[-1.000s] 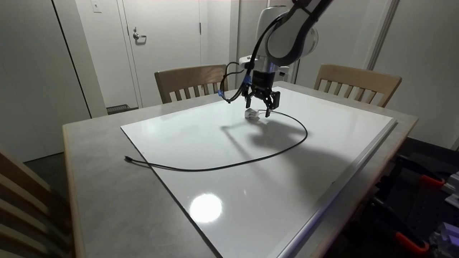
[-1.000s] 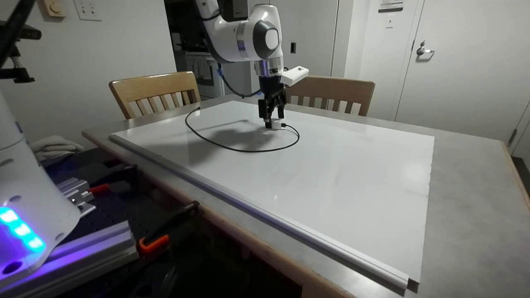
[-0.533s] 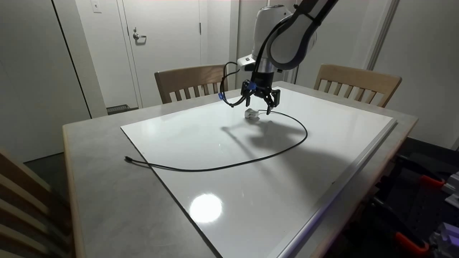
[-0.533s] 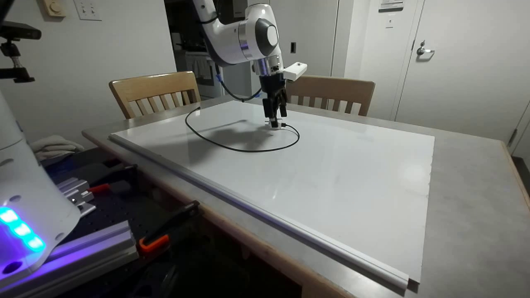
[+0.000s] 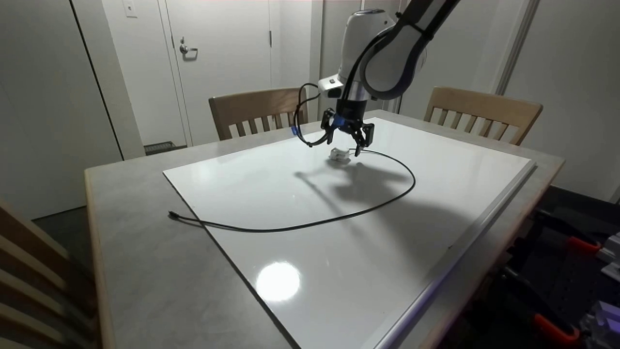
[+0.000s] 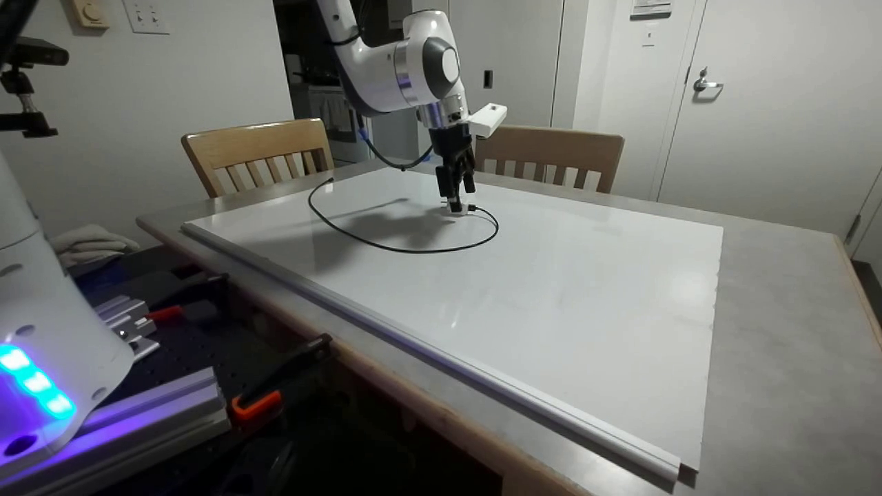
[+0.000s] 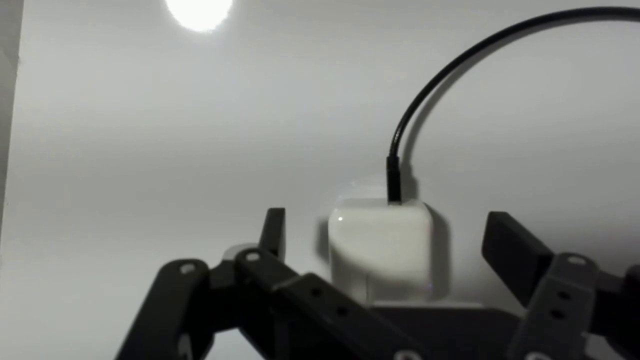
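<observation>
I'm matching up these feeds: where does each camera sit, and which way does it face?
Exterior view: near a corner of the grey table, facing across the glossy white board toward a white door; white jointed arm and black gripper show.
Exterior view: beside the robot's white base, facing across the board; base, arm and gripper show.
Wrist view: on the arm's end, facing down at the white plastic plug block and thin black cable; gripper shows.
Both exterior views share board, cable, arm and gripper.

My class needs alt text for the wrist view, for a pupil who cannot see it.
A white power adapter lies on a white board between the sides of an open black pincer, touching neither side. A black cable, plugged into the adapter's upper edge, curves away to the upper right.
</observation>
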Action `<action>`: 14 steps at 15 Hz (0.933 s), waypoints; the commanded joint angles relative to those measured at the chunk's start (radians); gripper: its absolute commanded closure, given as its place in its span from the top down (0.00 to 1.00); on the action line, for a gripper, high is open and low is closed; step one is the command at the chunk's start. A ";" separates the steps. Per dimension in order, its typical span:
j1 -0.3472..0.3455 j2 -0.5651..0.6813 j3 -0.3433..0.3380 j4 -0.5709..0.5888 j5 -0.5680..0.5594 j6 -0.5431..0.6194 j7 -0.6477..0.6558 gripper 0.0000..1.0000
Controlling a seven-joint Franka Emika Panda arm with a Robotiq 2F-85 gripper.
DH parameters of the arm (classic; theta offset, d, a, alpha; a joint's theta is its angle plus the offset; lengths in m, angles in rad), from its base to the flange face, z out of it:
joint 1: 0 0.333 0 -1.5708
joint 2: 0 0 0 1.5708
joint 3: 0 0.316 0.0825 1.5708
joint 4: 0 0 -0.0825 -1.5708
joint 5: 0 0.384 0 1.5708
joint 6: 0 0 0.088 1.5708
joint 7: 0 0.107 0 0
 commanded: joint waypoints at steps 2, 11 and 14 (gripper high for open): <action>0.016 0.015 -0.019 -0.018 -0.015 0.067 0.024 1.00; 0.022 0.015 -0.036 -0.027 -0.013 0.095 0.086 0.38; 0.044 0.020 -0.084 -0.017 -0.020 0.114 0.165 0.28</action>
